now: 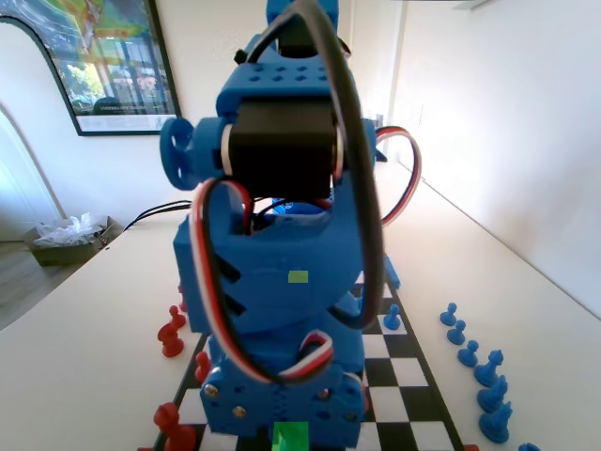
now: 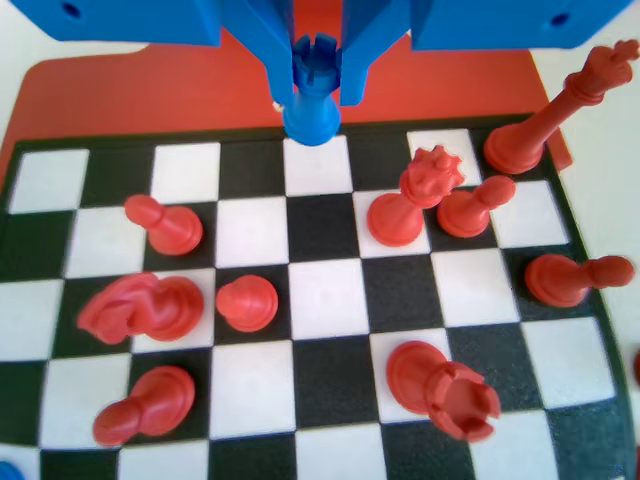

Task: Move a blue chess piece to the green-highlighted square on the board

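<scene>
- My board (image 2: 320,300) is a black-and-white chequer lying flat on a pale table (image 1: 84,329); in the wrist view an orange-red surface (image 2: 150,95) lies beyond its far edge.
- The room in the fixed view has white walls, a framed poster (image 1: 108,61) hanging at upper left, and a box with crumpled plastic (image 1: 68,235) on the floor at left. The poster's bottom line of writing is too small for me to read.
- My pincer (image 2: 312,85) hangs from the top of the wrist view, its jaws pressed on a blue chess piece (image 2: 312,95) with a notched, castle-like top; its round base sits over a white square in the far row.
- The green-highlighted square (image 1: 291,438) shows at the bottom edge of the fixed view, just below my blue body.
- Red pieces (image 2: 415,200) stand and lie scattered over the near squares in the wrist view.
- More blue pieces (image 1: 488,371) line the table to the right of the board in the fixed view.
</scene>
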